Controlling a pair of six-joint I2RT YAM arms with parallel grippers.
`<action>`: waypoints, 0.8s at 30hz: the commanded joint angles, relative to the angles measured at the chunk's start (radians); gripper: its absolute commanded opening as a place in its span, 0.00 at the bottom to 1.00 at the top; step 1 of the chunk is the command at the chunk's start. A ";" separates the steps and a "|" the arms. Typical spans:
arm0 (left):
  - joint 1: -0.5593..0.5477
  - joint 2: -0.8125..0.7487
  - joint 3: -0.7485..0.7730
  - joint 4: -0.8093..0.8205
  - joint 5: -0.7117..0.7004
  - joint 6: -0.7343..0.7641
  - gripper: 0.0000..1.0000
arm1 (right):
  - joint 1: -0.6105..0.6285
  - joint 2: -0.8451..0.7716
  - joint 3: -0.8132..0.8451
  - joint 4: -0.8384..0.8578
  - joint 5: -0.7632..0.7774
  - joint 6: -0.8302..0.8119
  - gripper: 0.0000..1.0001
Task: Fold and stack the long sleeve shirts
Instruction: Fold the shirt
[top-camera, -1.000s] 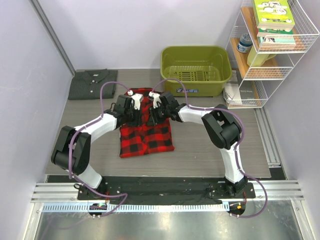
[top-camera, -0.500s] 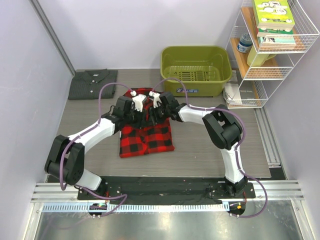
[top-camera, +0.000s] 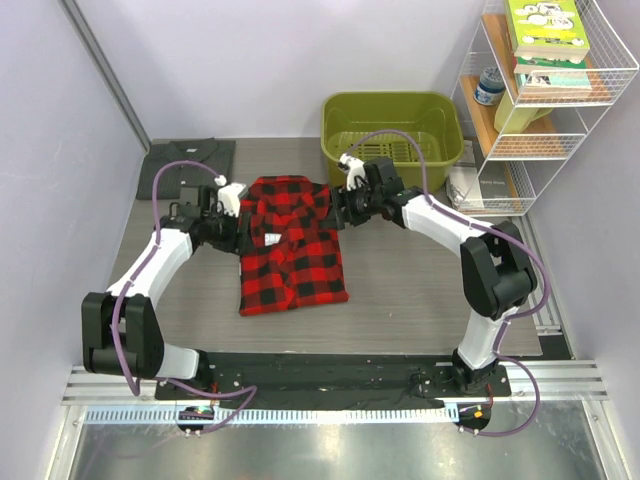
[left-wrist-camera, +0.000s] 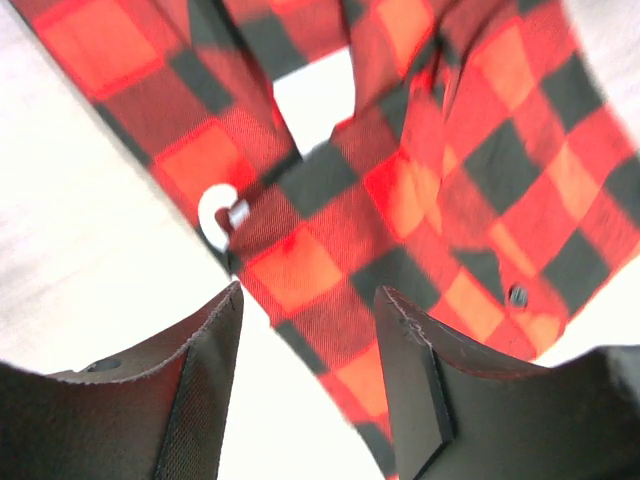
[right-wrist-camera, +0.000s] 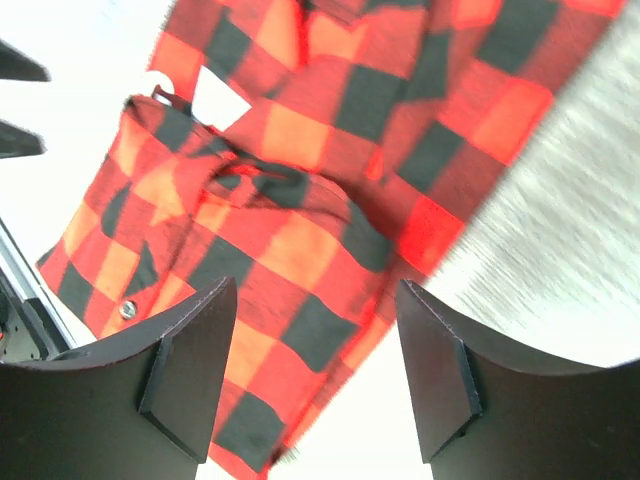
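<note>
The red-and-black plaid flannel shirt (top-camera: 293, 250) lies folded into a long rectangle in the middle of the grey wood-grain table (top-camera: 420, 290). Its collar end points to 12 o'clock and its lower hem to 6 o'clock. A small white label (top-camera: 272, 238) shows on its left half. The fold is not quite even: the lower part is wider than the upper part.

The left gripper (left-wrist-camera: 310, 300) is at the 9 to 10 o'clock side of this shirt, by its upper left edge. Its two black fingers (left-wrist-camera: 200, 380) stand apart and nothing is between them, so this hand is released. In the left wrist view the plaid cloth and a strip of pale table are seen through the gap, and a small dark button (left-wrist-camera: 517, 295) shows at the right.

The right gripper (right-wrist-camera: 315, 295) is at the 1 o'clock corner of the same shirt. Its fingers are also spread and hold nothing. Under them the cloth lies creased, with its edge running to the table. Neither gripper touches the fabric.

The dark charcoal grey shirt (top-camera: 190, 152) lies folded at 10 o'clock from the plaid one, in the far left corner and well apart from it. The left arm's cable crosses in front of it. The two shirts are not yet stacked.

An olive-green plastic basin (top-camera: 445, 170) stands at 1 o'clock, just behind the right gripper. A white wire rack (top-camera: 520, 185) with books (top-camera: 545, 25) stands at 2 o'clock.
</note>
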 joint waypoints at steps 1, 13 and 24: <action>0.029 0.027 0.010 -0.150 0.047 0.096 0.57 | -0.011 0.013 -0.049 -0.059 -0.042 -0.002 0.70; 0.062 0.223 0.071 -0.107 -0.011 0.069 0.54 | -0.023 0.174 0.017 0.010 -0.071 0.034 0.48; 0.065 0.223 0.071 -0.112 0.007 0.053 0.54 | -0.023 0.134 -0.009 -0.007 -0.119 0.104 0.37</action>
